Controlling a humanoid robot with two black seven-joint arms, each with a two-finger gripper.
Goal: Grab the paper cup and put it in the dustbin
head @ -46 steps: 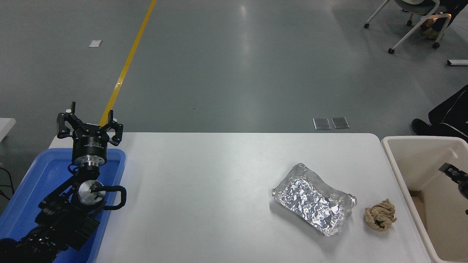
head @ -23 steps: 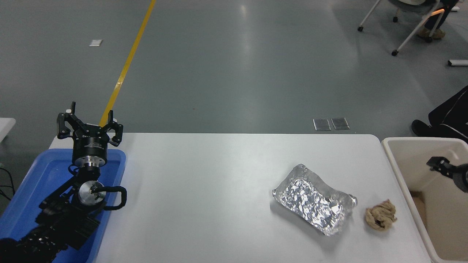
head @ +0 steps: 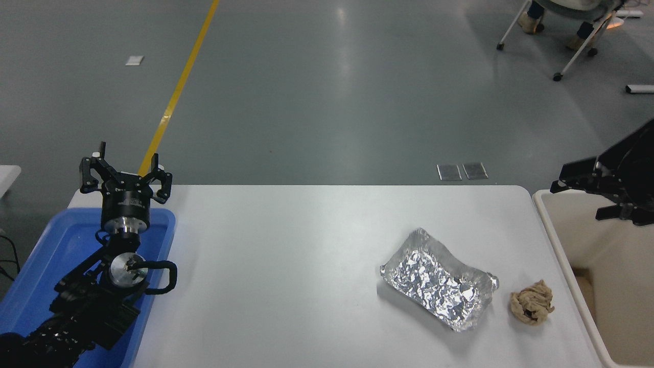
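Now my right gripper point(head: 577, 197) has risen above the dustbin point(head: 562, 245), fingers spread, holding nothing; I cannot see the paper cup. Foil tray point(head: 439, 278) and brown paper ball point(head: 532, 301) lie nearby. Left gripper point(head: 125, 171) rests spread over the blue tray point(head: 30, 266).

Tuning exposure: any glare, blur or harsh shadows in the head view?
Head view: sharp overall; ceiling-light glare streaks the grey floor, a soft sheen on the white table, bright sparkle on the foil tray. Shadows are faint and soft. The right hand looks slightly motion-blurred.
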